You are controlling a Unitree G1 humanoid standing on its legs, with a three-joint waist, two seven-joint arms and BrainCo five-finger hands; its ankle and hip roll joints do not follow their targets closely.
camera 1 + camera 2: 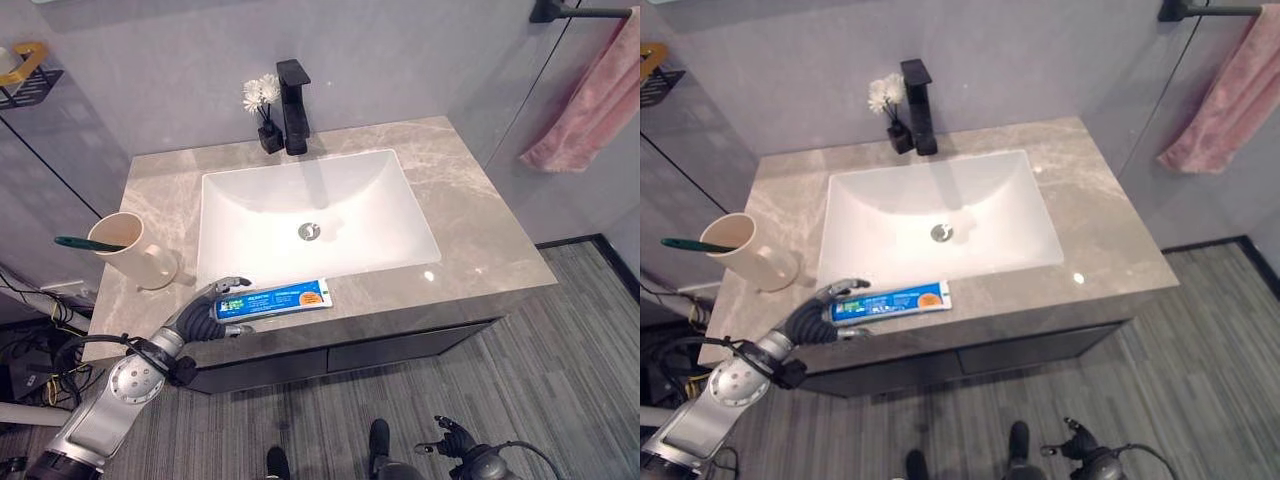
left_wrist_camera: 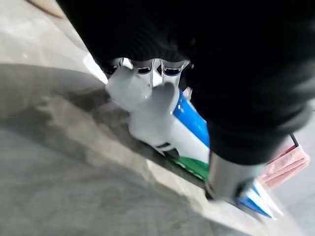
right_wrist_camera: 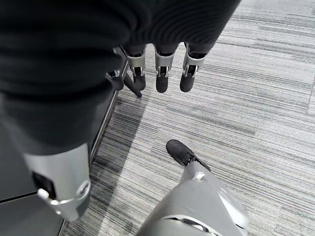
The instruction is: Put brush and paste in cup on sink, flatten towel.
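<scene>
Big grey stone counter (image 1: 470, 215) out front, white sink (image 1: 315, 215) sunk in its middle, black faucet (image 1: 294, 105) at twelve o'clock with a small flower vase (image 1: 266, 120) just beside it. Pink towel (image 1: 590, 100) hanging bunched from a rail, up at two o'clock, well apart from everything else and not yet flattened.

Cream cup (image 1: 130, 250) at nine o'clock of the basin, green toothbrush (image 1: 88, 243) already lying in it, handle sticking out toward nine. Brush half looks done.

Now the paste. Blue toothpaste tube (image 1: 275, 298) lying flat on the front ledge at six o'clock of the basin, long axis running three to nine. Left hand (image 1: 205, 315) at the nine-o'clock end, fingers still spread along the far side of the tube, thumb underneath by the counter edge; wrist view confirms silver fingers still open around the white-and-blue tube, just starting to close. Cup at roughly eleven o'clock from that hand, near, so a short lift and swing, tube tipped upright.

Right hand (image 3: 162, 73) hanging low over the floor, fingers relaxed, holding nothing.
</scene>
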